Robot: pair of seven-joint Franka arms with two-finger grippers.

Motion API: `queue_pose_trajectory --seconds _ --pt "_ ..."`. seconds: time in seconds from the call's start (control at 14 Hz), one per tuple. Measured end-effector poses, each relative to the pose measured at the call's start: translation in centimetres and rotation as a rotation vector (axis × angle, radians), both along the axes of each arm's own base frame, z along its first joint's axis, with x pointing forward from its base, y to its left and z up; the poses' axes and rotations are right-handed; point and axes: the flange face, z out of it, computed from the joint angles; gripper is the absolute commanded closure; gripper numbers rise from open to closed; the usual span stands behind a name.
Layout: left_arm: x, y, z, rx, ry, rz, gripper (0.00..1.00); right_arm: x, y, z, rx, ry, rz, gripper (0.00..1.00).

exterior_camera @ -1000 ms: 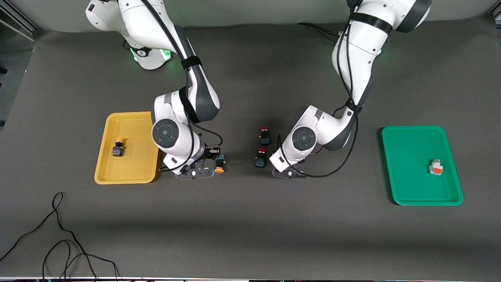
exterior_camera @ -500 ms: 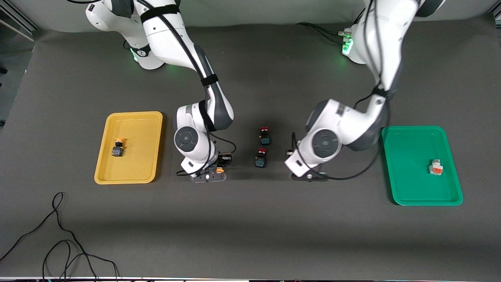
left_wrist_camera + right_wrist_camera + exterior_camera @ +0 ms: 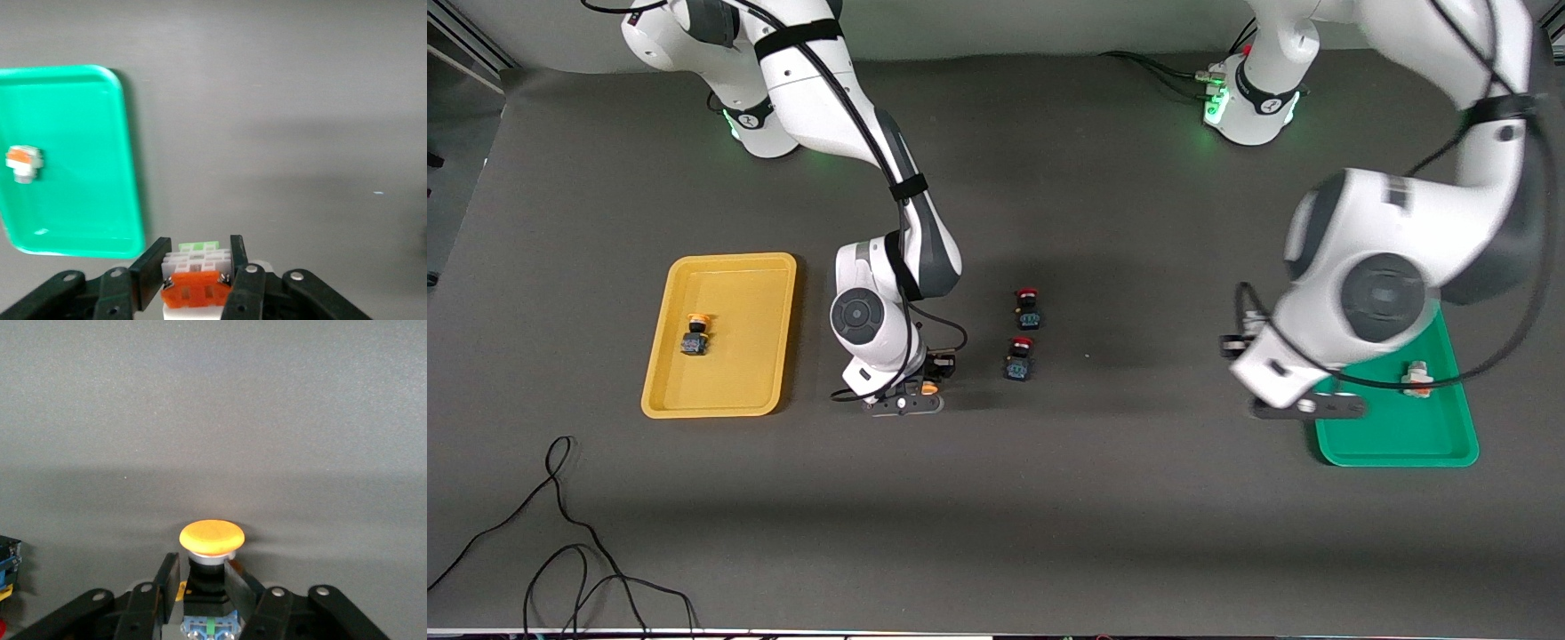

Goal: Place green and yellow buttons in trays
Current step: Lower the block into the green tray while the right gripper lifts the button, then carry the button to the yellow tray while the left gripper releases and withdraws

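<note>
My right gripper (image 3: 932, 378) is still open around a dark-bodied button with a round orange-yellow cap (image 3: 211, 537), low over the mat between the yellow tray (image 3: 720, 264) and the red-capped buttons. In the right wrist view the open fingers stand either side of the button's body below the cap. A second yellow-capped button (image 3: 695, 333) lies in the yellow tray. My left gripper (image 3: 197, 257) is shut on a white-bodied button with an orange patch (image 3: 197, 277). In the front view this gripper (image 3: 1238, 342) hangs over the mat beside the green tray (image 3: 1396, 449). Another white button (image 3: 1416, 378) lies in that green tray (image 3: 73, 220).
Two dark buttons with red caps (image 3: 1029, 308) (image 3: 1020, 358) stand on the mat between the arms; one shows at the edge of the right wrist view (image 3: 8, 563). A loose black cable (image 3: 560, 533) lies near the front camera at the right arm's end.
The left arm has swung from beside the red-capped buttons toward the green tray, carrying the white button. The right arm has shifted slightly away from the yellow tray, not yet holding the yellow-capped button.
</note>
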Motion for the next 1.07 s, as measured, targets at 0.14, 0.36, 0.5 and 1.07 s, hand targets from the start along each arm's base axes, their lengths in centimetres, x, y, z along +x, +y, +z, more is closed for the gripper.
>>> queue_pose_trajectory --seconds 0.14,0.36,0.5,1.07 --pt "0.9 6.8 -1.1 -0.018 0.038 -0.039 1.0 0.3 -0.6 -0.2 -0.002 0.002 -0.009 0.59" --pt "1.1 14.9 -3.9 -0.045 0.064 -0.091 1.0 0.5 -1.2 -0.6 -0.008 0.006 -0.018 0.61" --pt "1.1 19.5 -7.5 -0.06 0.037 -0.148 1.0 0.5 -1.2 -0.7 -0.01 0.007 -0.018 0.85" --pt "-1.0 26.0 -21.9 -0.091 -0.042 -0.205 1.0 0.6 -0.9 -0.1 -0.003 0.001 -0.015 0.92"
